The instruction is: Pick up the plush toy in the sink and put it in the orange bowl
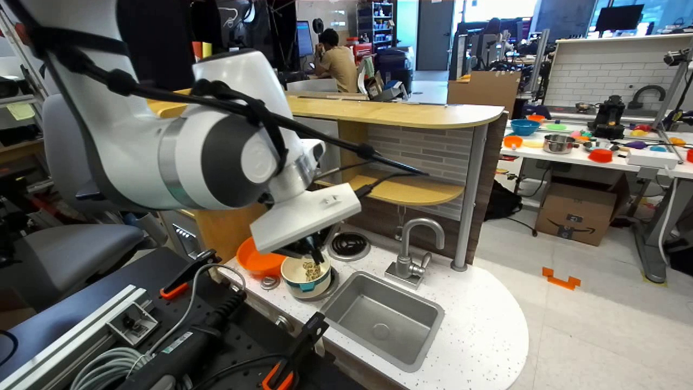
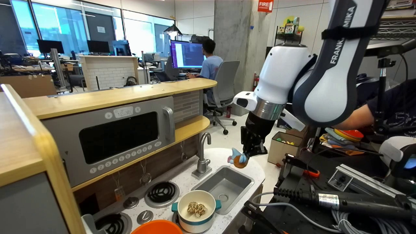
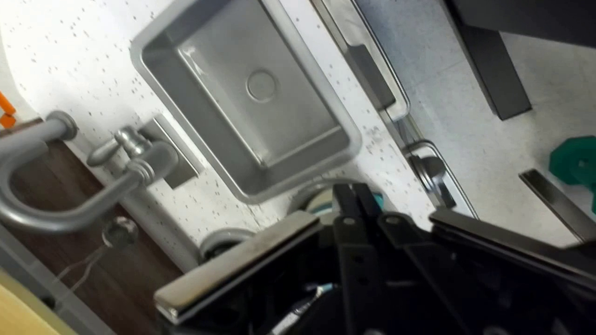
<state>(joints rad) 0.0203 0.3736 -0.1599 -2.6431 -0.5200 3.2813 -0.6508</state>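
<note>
In both exterior views the tan, dark-spotted plush toy (image 1: 311, 271) lies inside a cream pot. Nothing lies on the floor of the silver-grey sink (image 3: 260, 83). The orange bowl (image 1: 259, 261) stands left of that pot in an exterior view; only its rim (image 2: 158, 226) enters another. My gripper (image 3: 356, 188) hangs high above the counter, its fingertips together with nothing visible between them in the wrist view. A small blue, pink and orange-brown thing (image 2: 239, 159) appears at the fingertips in an exterior view; they hold it.
The cream pot (image 2: 191, 224) with teal handles sits on a burner beside the sink. A grey arched faucet (image 1: 422, 227) rises behind the basin, under a wooden shelf (image 1: 406, 189). A microwave front (image 2: 120, 130) stands over the burners. Tools and cables (image 1: 200, 325) cover the black table.
</note>
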